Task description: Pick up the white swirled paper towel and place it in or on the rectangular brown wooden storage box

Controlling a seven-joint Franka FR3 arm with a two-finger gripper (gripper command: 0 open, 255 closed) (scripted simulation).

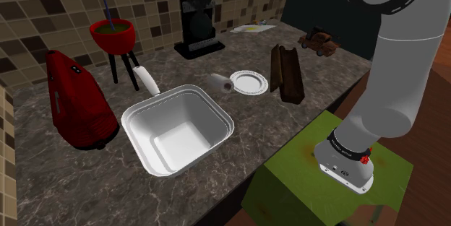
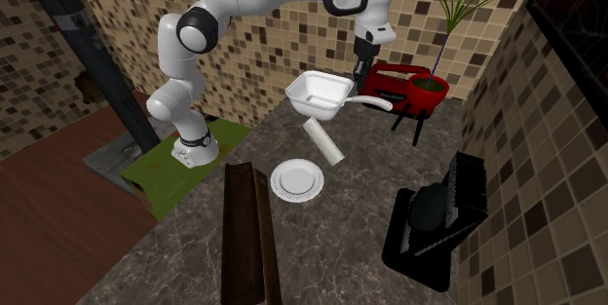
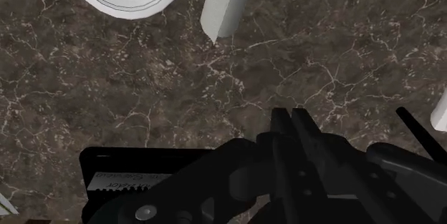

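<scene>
The white paper towel roll [image 1: 219, 82] lies on its side on the dark marble counter, close to the rim of a white plate [image 1: 249, 82]. The brown wooden box [image 1: 287, 73], long and narrow, lies just beyond the plate toward the shoulder view's right. In the second exterior view the roll [image 2: 323, 141] lies between the plate [image 2: 296, 180] and a white pan, with the box [image 2: 248, 235] in the foreground. My gripper [image 2: 361, 77] hangs high above the counter, shut on nothing. In the wrist view its tips [image 3: 294, 119] meet, far from the roll [image 3: 228, 4].
A white square pan [image 1: 177, 128] with a handle sits at the shoulder view's left of the roll. Behind it stand a red appliance [image 1: 79, 102] and a red bowl on legs [image 1: 112, 35]. A black machine [image 1: 199, 19] stands at the wall, a toy car [image 1: 319, 42] at the far right.
</scene>
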